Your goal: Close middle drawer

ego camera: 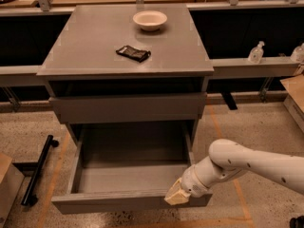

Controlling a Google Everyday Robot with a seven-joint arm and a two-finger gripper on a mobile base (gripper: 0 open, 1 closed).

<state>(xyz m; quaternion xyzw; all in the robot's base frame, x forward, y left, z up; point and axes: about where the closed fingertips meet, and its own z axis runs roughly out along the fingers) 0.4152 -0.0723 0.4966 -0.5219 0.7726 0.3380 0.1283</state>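
The grey cabinet (pixel 95 42) has its middle drawer (pixel 114 202) pulled far out; the inside is bare. Above it the taller top drawer front (pixel 128 108) stands slightly forward, with a dark gap under the cabinet top. The lowest drawer is hidden beneath the open one. My gripper (pixel 174 196), a cream-coloured tip on the white arm (pixel 247 163), sits at the right end of the middle drawer's front panel, against its top edge. The arm reaches in from the right.
A white bowl (pixel 150 20) and a dark snack packet (pixel 133 53) lie on the cabinet top. A black bar on wheels (pixel 38 167) and a cardboard box (pixel 5 184) are on the floor at left. Bottles (pixel 256 52) stand on a shelf at right.
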